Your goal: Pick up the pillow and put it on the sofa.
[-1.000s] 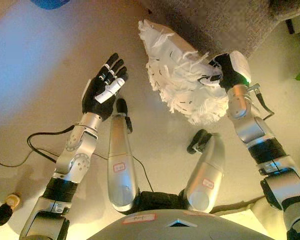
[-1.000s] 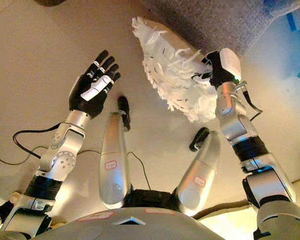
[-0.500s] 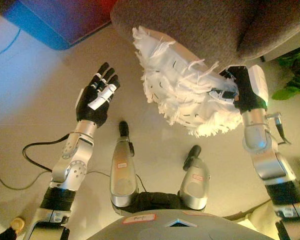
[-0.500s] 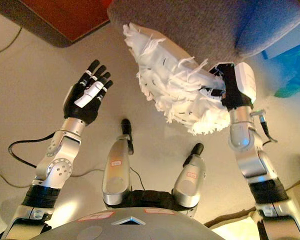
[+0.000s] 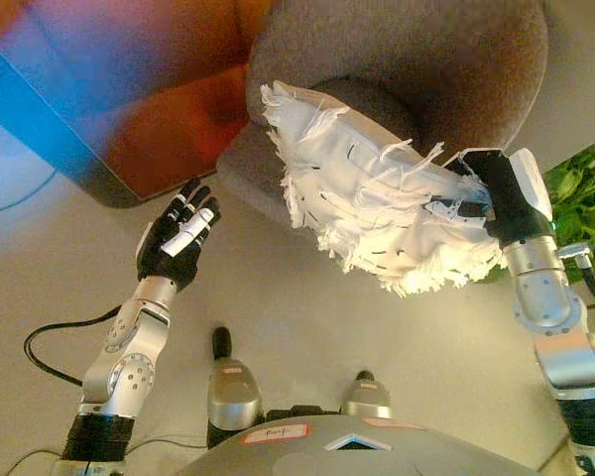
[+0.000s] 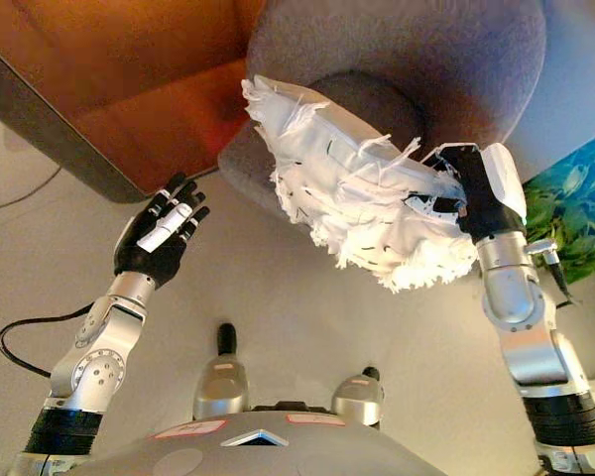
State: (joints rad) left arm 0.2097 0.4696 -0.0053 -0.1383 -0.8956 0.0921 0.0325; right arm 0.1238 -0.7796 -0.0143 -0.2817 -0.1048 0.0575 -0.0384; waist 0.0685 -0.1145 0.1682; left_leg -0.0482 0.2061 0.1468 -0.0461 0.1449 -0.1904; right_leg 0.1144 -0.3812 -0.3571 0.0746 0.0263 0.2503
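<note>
Right hand [image 5: 491, 198] grips the pillow [image 5: 372, 198] by one edge before the sofa [image 5: 407, 59]; it could slip. Left hand [image 5: 174, 243] hangs open.

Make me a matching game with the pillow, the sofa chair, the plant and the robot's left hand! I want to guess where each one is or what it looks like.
Things:
1. pillow
2. sofa
3. plant
4. left hand

Descriptions:
A. green, at the right edge
B. open, holding nothing
C. white and fringed, held up by the right hand
D. grey and rounded, behind the pillow

Pairs: 1-C, 2-D, 3-A, 4-B
</note>
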